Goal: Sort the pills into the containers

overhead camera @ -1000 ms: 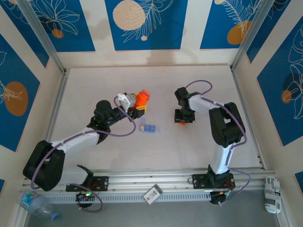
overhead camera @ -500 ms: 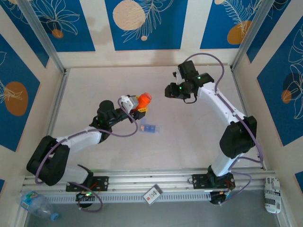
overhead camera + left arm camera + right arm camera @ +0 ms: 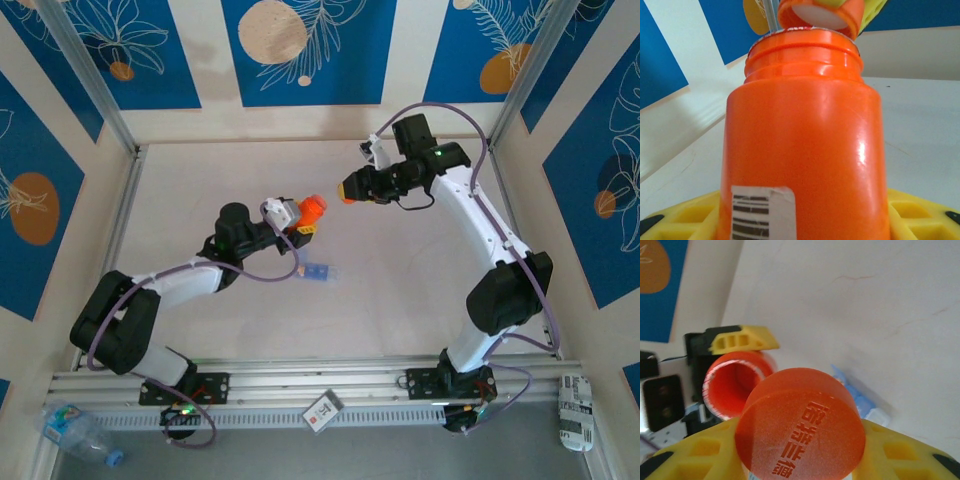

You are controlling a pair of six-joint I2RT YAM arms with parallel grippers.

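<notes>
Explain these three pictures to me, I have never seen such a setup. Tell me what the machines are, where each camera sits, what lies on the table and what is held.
These are two robot arms bolted at the near edge of a table. The wide picture is taken from above and behind them; the other two come from a camera on each wrist. The left gripper is shut on an orange bottle whose mouth is open. The right gripper is shut on the bottle's orange cap, a little away from the bottle. On the table lies a pale-blue strip of compartments, the container meant for the pills.
</notes>
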